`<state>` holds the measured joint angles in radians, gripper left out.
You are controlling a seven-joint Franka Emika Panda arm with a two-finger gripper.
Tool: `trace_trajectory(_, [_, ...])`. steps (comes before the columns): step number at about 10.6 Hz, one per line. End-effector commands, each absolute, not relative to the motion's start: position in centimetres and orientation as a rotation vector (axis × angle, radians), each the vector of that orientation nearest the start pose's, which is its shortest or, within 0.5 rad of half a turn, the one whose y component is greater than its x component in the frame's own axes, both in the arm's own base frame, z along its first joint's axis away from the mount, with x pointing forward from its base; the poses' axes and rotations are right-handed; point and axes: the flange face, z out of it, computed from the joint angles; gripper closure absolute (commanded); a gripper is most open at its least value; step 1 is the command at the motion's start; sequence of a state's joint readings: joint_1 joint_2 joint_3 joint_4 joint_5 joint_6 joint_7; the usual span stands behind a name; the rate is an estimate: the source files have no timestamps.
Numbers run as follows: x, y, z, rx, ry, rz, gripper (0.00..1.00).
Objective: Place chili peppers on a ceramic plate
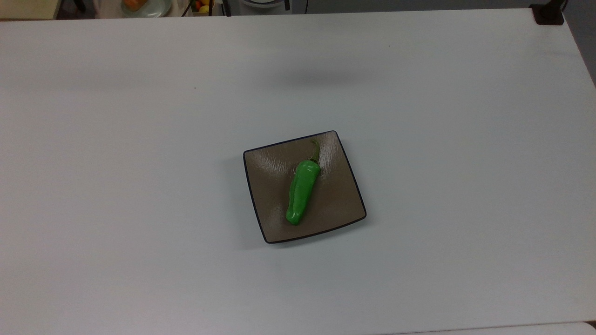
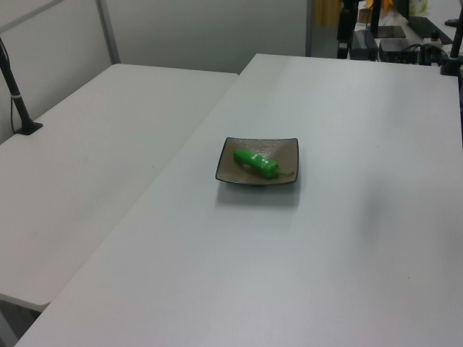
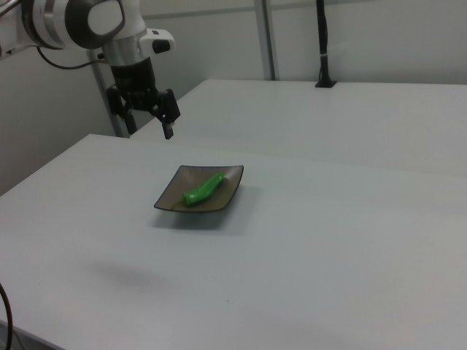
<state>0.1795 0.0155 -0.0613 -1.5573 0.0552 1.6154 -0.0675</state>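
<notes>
1. The chili pepper (image 1: 302, 192) lies flat inside the ceramic plate (image 1: 270, 181), roughly along the middle of it and a little toward the top view's right. Its glossy green body is bumpy, and its curved olive stem (image 1: 316, 150) points at the plate's far edge in the top view.
2. In the left view the pepper (image 2: 256, 163) lies across the plate (image 2: 230, 169) with its stem end toward the left view's right.
3. In the right view the pepper (image 3: 203, 189) rests on the plate (image 3: 172, 195) below the claw and toward the right view's right of it, well apart from it.
4. The plate is square, brown and shallow, with a thin dark rim and rounded corners. It sits flat on the white table (image 1: 139, 139), turned a little off square with the table's edges.
5. The claw (image 3: 149, 119) hangs in the air above the table's far side, beyond the plate. Its two black fingers (image 3: 167, 115) stand spread apart with nothing between them, so it is released.
6. The white arm (image 3: 87, 22) reaches in from the right view's upper left down to the claw.
7. A second white table (image 2: 87, 144) stands beside the first, on the left view's left.
</notes>
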Motion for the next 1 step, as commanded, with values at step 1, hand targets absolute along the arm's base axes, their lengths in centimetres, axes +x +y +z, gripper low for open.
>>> trace_trajectory(1, [55.54, 7.86, 62.36, -3.063, -0.333, -0.093, 0.00])
